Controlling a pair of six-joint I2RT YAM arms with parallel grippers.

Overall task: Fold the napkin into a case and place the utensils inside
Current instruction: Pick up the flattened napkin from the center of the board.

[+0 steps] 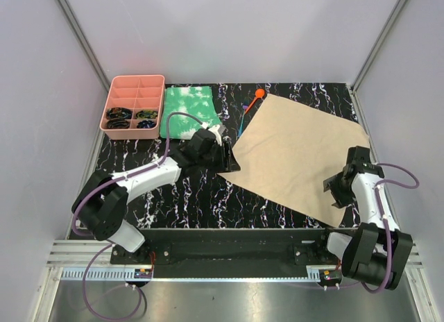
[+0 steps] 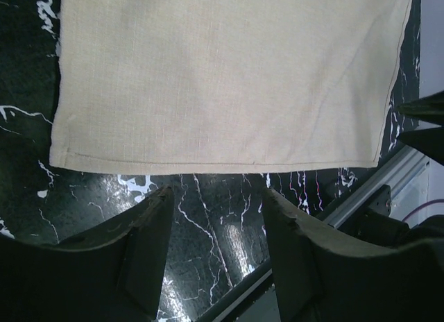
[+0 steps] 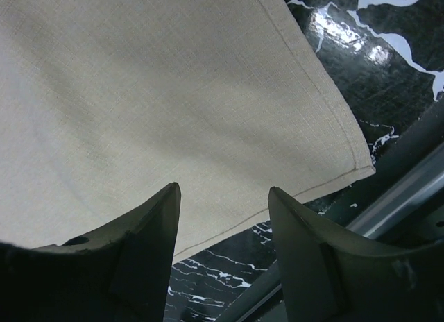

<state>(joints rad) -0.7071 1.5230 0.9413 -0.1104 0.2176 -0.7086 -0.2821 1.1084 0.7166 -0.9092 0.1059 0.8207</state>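
The tan napkin [image 1: 298, 152] lies flat and unfolded on the black marbled table, turned like a diamond. An orange spoon [image 1: 258, 95] and a slim blue utensil [image 1: 243, 124] lie beside its far-left edge. My left gripper [image 1: 225, 159] is at the napkin's left corner. In the left wrist view it [image 2: 216, 193] stands open, with the napkin's hem [image 2: 222, 79] just beyond the fingertips. My right gripper [image 1: 338, 190] is at the napkin's near-right edge. In the right wrist view it [image 3: 223, 190] is open, straddling the napkin's edge [image 3: 173, 93] close to a corner and holding nothing.
A pink compartment tray [image 1: 137, 78] with dark items in its near cells sits at the back left. A green-and-white mottled cloth [image 1: 189, 110] lies beside it. A metal rail [image 1: 229, 266] runs along the near table edge. Grey walls enclose the sides and back.
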